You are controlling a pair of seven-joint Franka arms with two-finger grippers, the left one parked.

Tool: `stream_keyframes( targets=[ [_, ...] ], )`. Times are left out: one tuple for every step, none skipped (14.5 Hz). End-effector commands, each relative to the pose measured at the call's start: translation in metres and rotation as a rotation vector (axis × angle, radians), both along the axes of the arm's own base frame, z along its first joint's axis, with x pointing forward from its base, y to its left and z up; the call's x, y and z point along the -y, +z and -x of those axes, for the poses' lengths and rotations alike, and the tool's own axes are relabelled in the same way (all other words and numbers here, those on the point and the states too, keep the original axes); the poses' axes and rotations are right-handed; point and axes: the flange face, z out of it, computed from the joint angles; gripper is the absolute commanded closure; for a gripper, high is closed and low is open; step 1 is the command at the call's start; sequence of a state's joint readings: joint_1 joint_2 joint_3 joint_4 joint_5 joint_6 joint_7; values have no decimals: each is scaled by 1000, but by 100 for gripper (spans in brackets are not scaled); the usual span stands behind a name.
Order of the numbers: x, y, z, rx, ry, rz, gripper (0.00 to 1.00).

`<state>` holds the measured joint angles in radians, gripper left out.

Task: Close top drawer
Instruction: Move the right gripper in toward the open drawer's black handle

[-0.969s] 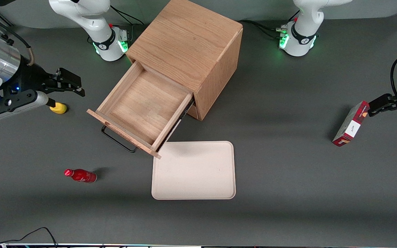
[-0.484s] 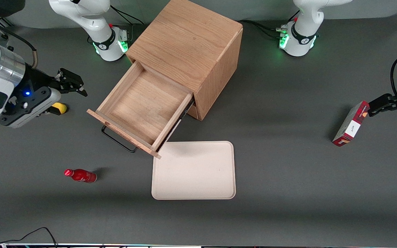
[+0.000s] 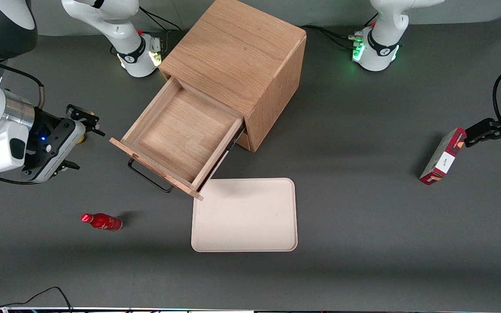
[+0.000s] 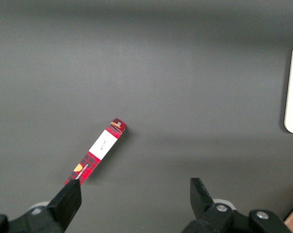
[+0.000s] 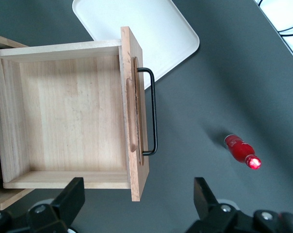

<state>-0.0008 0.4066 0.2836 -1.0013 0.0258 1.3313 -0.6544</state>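
Oak top drawer [image 3: 176, 141] stands pulled fully out; gripper [image 3: 81, 141], fingers spread wide and empty, hovers high up to the drawer's left.

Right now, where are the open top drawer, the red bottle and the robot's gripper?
top drawer [image 3: 180, 130]: front view, on its bare wooden floor.
red bottle [image 3: 102, 221]: front view, on its body.
gripper [image 5: 139, 201]: right wrist view, midway between its open fingertips.

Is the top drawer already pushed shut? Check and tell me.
No: the top drawer stands pulled far out of the cabinet, its empty inside showing, while the gripper hovers open high up to its left.
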Motion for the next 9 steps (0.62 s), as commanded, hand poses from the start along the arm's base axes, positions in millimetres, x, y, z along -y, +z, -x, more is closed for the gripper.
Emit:
stream_keyframes(
  targets=[
    [1, 3, -5, 16, 21, 14, 0],
    [1, -7, -10, 0, 12, 15, 0],
    [0, -23, -18, -21, 7, 14, 0],
    [1, -42, -28, -34, -5, 8, 0],
    [2, -58, -36, -51, -15, 4, 0],
    [2, -76, -42, -77, -16, 6, 0],
    [1, -98, -48, -109, -16, 2, 0],
    [1, -119, -55, -133, -15, -4, 0],
    [2, -135, -61, -152, -22, -18, 0]
  ],
)
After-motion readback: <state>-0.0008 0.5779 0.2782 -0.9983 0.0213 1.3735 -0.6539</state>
